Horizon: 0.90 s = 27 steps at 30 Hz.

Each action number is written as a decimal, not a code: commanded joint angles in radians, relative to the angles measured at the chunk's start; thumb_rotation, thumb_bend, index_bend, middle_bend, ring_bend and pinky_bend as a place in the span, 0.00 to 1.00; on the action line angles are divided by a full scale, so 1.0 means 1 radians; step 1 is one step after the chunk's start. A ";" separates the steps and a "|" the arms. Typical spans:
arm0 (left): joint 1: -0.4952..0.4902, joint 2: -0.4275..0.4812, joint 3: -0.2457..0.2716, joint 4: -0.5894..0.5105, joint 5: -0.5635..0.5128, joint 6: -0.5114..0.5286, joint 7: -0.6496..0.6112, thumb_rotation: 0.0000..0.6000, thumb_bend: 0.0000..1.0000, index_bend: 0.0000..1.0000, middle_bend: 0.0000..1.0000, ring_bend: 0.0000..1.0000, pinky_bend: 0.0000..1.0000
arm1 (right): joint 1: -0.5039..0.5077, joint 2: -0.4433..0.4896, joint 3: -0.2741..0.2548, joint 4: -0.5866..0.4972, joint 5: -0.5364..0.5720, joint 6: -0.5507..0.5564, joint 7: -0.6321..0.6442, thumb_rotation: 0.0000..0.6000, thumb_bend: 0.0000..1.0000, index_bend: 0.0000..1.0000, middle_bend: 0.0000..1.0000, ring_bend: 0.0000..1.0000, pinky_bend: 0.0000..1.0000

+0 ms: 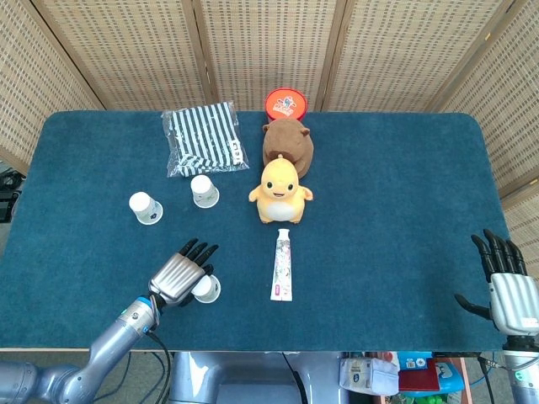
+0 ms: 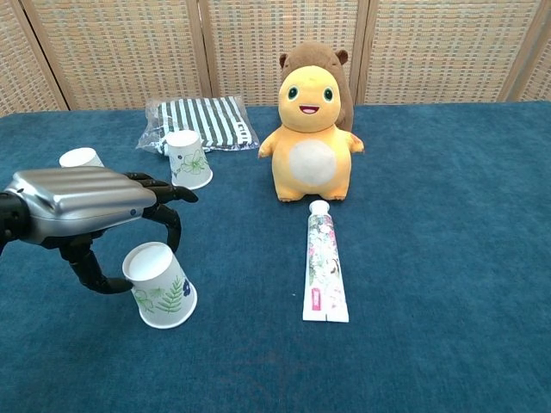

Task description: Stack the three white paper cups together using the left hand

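Three white paper cups with leaf prints stand upside down on the blue table. The nearest cup [image 1: 206, 289] [image 2: 162, 288] is under my left hand [image 1: 178, 276] [image 2: 82, 202]. The hand arches over it: the thumb hooks against the cup's left side and the fingers [image 2: 168, 194] reach over and behind its top, still spread. This cup rests on the table, leaning slightly. The second cup [image 1: 205, 191] [image 2: 188, 157] and the third cup [image 1: 145, 207] [image 2: 80, 157] stand farther back, apart from each other. My right hand [image 1: 505, 290] hangs open off the table's near right corner.
A yellow plush toy [image 1: 280, 192] stands mid-table in front of a brown plush [image 1: 287, 141]. A toothpaste tube [image 1: 283, 265] lies just right of the nearest cup. A striped bag [image 1: 205, 137] and a red-lidded tub [image 1: 285, 103] sit at the back.
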 commanded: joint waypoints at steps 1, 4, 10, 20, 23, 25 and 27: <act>-0.001 0.000 0.002 0.001 -0.001 0.013 -0.007 1.00 0.31 0.43 0.00 0.00 0.00 | -0.002 0.000 0.001 0.001 -0.003 0.006 0.004 1.00 0.08 0.00 0.00 0.00 0.00; 0.000 0.017 -0.004 -0.012 0.014 0.023 -0.031 1.00 0.31 0.43 0.00 0.00 0.00 | -0.003 0.000 0.001 0.002 -0.001 0.006 0.005 1.00 0.08 0.00 0.00 0.00 0.00; 0.004 0.077 -0.030 -0.047 0.055 0.054 -0.077 1.00 0.31 0.43 0.00 0.00 0.00 | -0.001 0.000 -0.001 0.000 -0.002 -0.001 0.001 1.00 0.08 0.00 0.00 0.00 0.00; -0.013 0.188 -0.127 -0.046 0.063 0.098 -0.153 1.00 0.31 0.43 0.00 0.00 0.00 | 0.004 0.001 -0.001 0.005 0.004 -0.016 0.010 1.00 0.08 0.00 0.00 0.00 0.00; -0.042 0.209 -0.170 -0.020 0.026 0.071 -0.176 1.00 0.31 0.43 0.00 0.00 0.00 | 0.009 -0.004 -0.002 0.014 0.006 -0.027 0.012 1.00 0.08 0.00 0.00 0.00 0.00; -0.067 0.208 -0.197 0.008 -0.007 0.055 -0.180 1.00 0.31 0.43 0.00 0.00 0.00 | 0.011 -0.005 -0.003 0.016 0.005 -0.031 0.015 1.00 0.08 0.00 0.00 0.00 0.00; -0.083 0.203 -0.211 0.027 -0.031 0.044 -0.180 1.00 0.31 0.43 0.00 0.00 0.00 | 0.012 -0.005 -0.004 0.017 0.005 -0.032 0.017 1.00 0.08 0.00 0.00 0.00 0.00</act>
